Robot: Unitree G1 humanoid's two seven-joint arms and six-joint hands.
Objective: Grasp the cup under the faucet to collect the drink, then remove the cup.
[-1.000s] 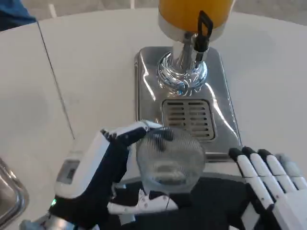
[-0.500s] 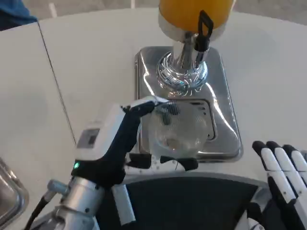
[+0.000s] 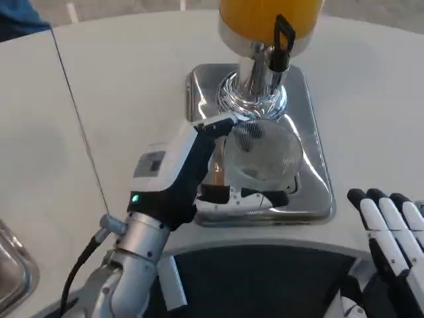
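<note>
While its fingers wrap the clear ribbed cup [image 3: 260,154], the left hand [image 3: 192,175] holds that cup over the steel drip tray [image 3: 311,159], just in front of the chrome pedestal [image 3: 252,99] of the drink dispenser [image 3: 265,20]. Several fingers curl around the cup's upper left side, and the thumb reaches along its lower side, so the cup is pinched between them. The cup sits above the slotted grille of the tray; whether its base touches the grille cannot be told. The faucet's black lever [image 3: 281,43] stands above and just behind the cup. A green light glows on the left wrist, and the silver forearm [image 3: 132,258] runs down toward the picture's lower left, with a black cable beside it.

Orange liquid fills the dispenser's tank at the top edge. The tray lies on the white bench [image 3: 119,86], which has a thin dark seam running down its left part.

At the lower right corner the right hand [image 3: 387,225] rests apart from the tray, its black-and-white fingers lying side by side, straight and holding nothing. A metal object's corner [image 3: 10,265] shows at the lower left edge.
</note>
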